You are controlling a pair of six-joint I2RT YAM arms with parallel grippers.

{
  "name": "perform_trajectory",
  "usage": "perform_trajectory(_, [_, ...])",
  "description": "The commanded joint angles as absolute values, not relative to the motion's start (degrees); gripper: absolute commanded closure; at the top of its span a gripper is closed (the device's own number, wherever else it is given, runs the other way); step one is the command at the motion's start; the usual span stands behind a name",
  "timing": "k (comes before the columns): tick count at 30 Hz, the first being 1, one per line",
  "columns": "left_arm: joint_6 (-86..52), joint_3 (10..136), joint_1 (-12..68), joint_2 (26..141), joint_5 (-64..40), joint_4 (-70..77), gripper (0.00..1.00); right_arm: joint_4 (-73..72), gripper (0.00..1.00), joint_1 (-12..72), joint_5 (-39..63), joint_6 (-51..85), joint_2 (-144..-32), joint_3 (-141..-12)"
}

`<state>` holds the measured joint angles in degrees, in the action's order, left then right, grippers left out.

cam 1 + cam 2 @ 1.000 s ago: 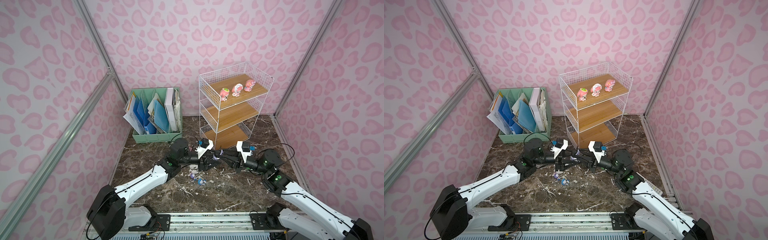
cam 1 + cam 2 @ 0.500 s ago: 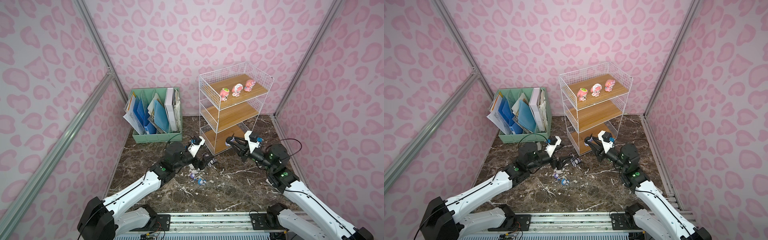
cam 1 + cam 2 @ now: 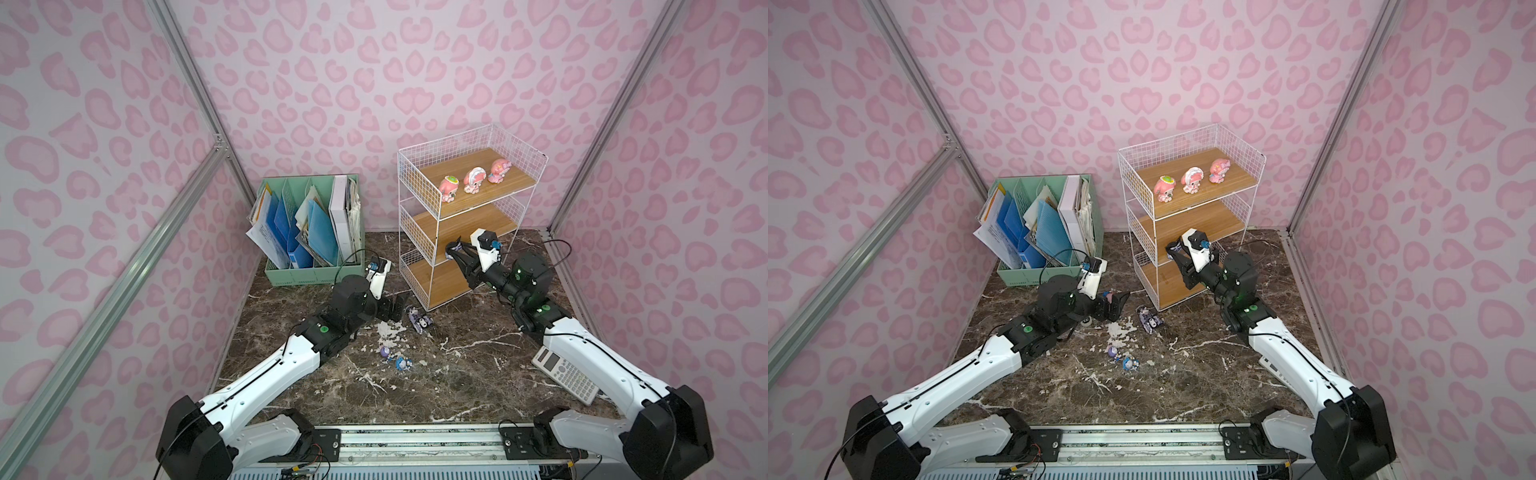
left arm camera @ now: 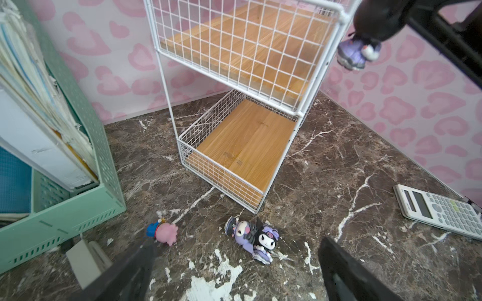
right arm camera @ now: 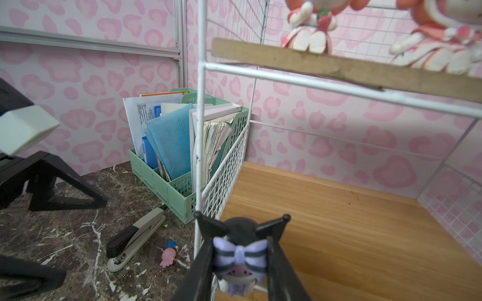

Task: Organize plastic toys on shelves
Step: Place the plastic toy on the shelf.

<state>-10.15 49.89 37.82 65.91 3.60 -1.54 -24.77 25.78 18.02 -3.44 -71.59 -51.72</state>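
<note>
Against a second ago, when both grippers were met high over the dark marble-patterned tabletop in front of the white wire-grid rack with three wooden boards, the arms are now found well apart. The right gripper has been moved back to the rack's front corner post, level with the middle board. It is clamped on a black-and-purple pointed-eared figurine, which is held clear of the wood. The left gripper has been drawn back toward the mint-green file organizer, its jaws spread wide and empty. Two more black-and-purple figurines are left lying together on the tabletop just before the lowest board, and three pink figurines are stood in a row on the top board. A tiny purple toy and a tiny blue toy are seen mid-table. In the top views the tiny pink toy is mostly hidden behind the left gripper, the white-and-black stapler is covered by the left arm, and the white calculator is partly covered by the right arm. In the right wrist view the held figurine is blurred and the pink figurines are cut off at the frame's edge.
</note>
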Motion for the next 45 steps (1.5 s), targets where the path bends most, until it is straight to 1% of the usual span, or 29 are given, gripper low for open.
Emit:
perform_trajectory(1, [-10.02, 50.18, 37.79, 65.48, 5.55, -3.17, 0.01, -27.9, 0.7, 25.82, 16.73, -3.93, -73.89, -53.17])
perform_trajectory(12, [-9.99, 50.02, 37.64, 66.18, 6.42, -3.78, 0.01, -26.04, 0.68, 28.35, 12.39, -2.42, -79.72, -57.21])
perform_trajectory(22, [-10.01, 50.19, 37.7, 66.28, 6.11, -4.25, 0.01, -24.45, 0.67, 29.77, 9.94, -0.35, -81.71, -58.63])
perform_trajectory(33, [-9.96, 50.62, 37.67, 67.09, 5.62, -4.47, 0.01, -20.53, 0.63, 30.65, 7.21, 0.34, -82.26, -60.54])
perform_trajectory(45, [-10.08, 50.8, 37.7, 67.5, 5.06, -4.38, 0.01, -17.1, 0.62, 31.45, 5.32, -0.29, -81.1, -61.23])
